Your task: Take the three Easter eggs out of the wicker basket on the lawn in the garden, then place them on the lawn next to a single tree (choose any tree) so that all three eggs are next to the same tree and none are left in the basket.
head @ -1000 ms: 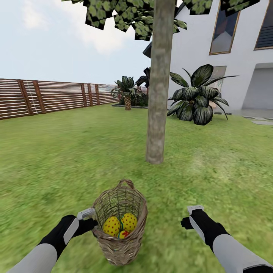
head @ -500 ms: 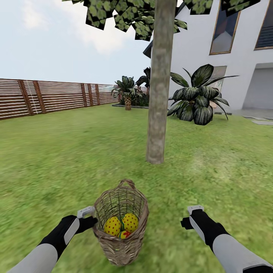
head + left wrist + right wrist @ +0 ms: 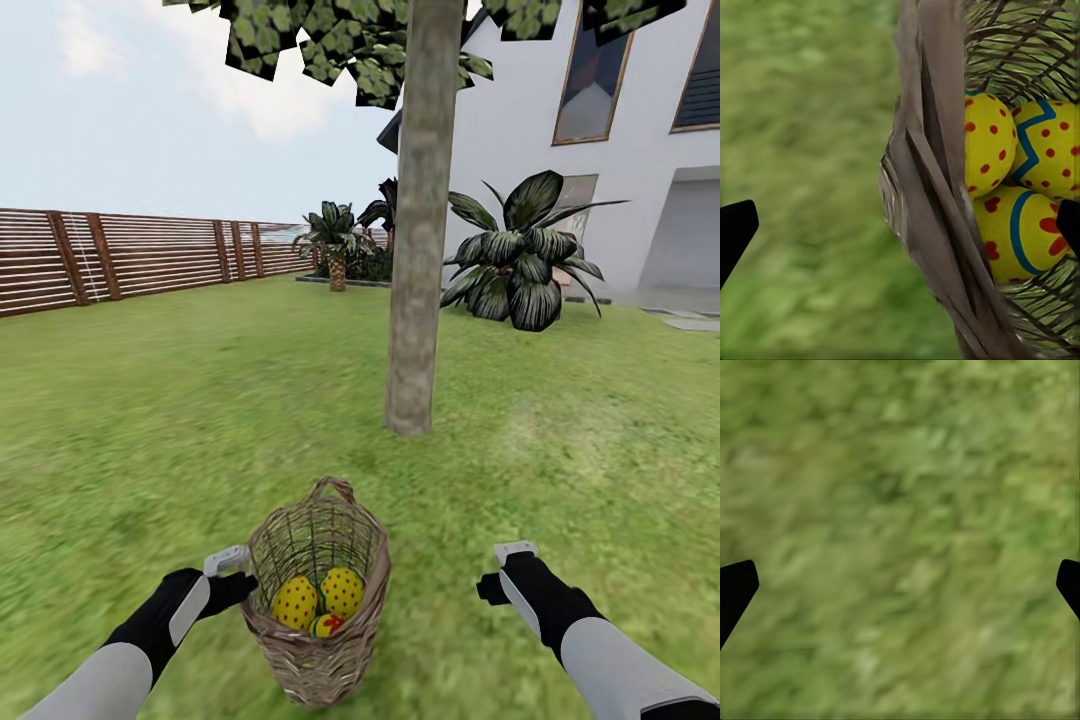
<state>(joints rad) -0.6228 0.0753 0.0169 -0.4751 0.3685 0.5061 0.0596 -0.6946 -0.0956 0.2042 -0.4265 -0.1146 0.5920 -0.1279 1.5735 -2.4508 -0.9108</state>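
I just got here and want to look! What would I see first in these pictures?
First, the brown open-weave wicker basket on the green lawn, holding three yellow Easter eggs with red dots. The left gripper is at its rim, fingers spread across the rim. Behind it rises the tall grey-brown tree trunk.

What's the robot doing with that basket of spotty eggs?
It is getting ready to grip the basket. The wicker basket stands on the lawn in front of the robot, with all three Easter eggs inside. The left gripper is right at the basket's side, its jaws open astride the wall, one fingertip outside and one by the eggs. The right gripper hangs open over bare grass. The tree stands just beyond the basket, and no egg lies beside it.
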